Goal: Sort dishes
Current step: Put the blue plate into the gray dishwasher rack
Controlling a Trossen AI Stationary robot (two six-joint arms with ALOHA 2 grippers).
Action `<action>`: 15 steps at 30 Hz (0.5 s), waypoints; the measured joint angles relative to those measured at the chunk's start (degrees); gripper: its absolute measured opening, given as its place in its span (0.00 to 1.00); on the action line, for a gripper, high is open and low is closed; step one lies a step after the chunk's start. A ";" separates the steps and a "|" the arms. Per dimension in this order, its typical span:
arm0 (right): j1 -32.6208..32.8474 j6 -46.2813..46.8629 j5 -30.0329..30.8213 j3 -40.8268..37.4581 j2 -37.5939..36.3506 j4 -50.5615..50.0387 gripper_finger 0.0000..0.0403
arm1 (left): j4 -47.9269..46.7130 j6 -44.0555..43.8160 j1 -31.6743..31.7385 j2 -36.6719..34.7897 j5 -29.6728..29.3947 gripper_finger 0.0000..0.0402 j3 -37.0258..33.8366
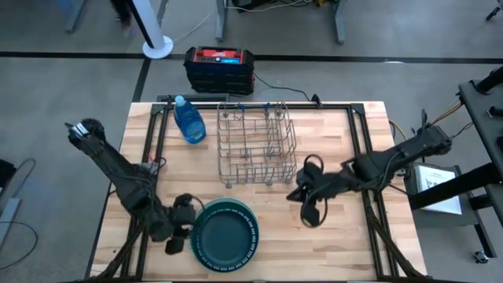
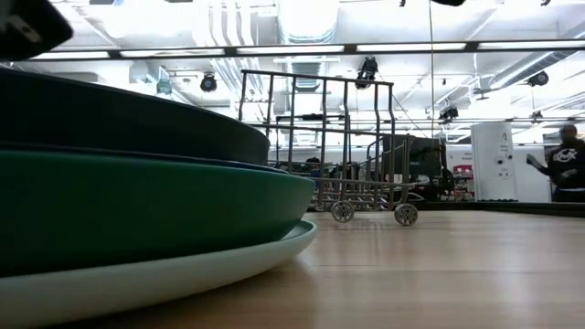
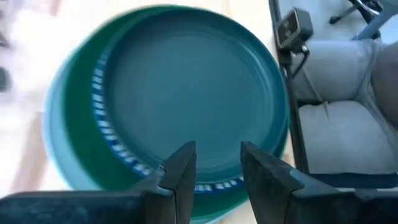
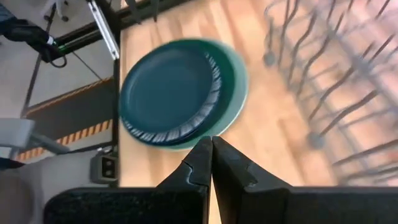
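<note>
Parted left gripper (image 3: 214,167) over stacked dishes (image 1: 226,233), poised for top-plate rim (nothing held); right gripper (image 1: 308,196) shut, moving beside rack (image 1: 256,143).

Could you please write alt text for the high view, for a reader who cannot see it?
A stack of plates, dark teal on top, sits at the near edge of a wooden table, with the left pincer open beside its rim. Behind stand an empty wire rack and a blue bottle; the right pincer is moving, shut, on the right.
</note>
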 joint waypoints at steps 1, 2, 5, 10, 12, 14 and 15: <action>0.67 1.97 -0.06 0.32 0.99 -0.70 0.01 | 0.73 -0.54 -0.70 0.92 -0.06 0.29 -0.01; 1.24 3.80 -0.25 0.61 1.89 -1.29 0.01 | 1.47 -1.22 -1.44 1.92 -0.32 0.29 -0.01; 3.12 8.90 -0.47 0.97 4.03 -1.72 0.01 | 2.55 -3.54 -3.48 4.62 -1.27 0.29 -0.03; 5.72 15.68 -0.49 0.99 8.72 -0.67 0.01 | 2.38 -8.22 -5.89 8.74 -1.37 0.29 -0.03; 6.05 17.36 0.42 0.99 11.43 1.35 0.01 | 2.44 -9.27 -6.49 10.08 -1.42 0.29 -0.03; 6.03 18.65 0.48 0.99 14.28 4.42 0.01 | 2.42 -10.50 -6.69 11.61 -1.43 0.29 -0.03; 6.03 18.94 0.22 0.97 15.77 6.15 0.01 | 2.43 -11.07 -6.77 12.35 -1.45 0.29 -0.03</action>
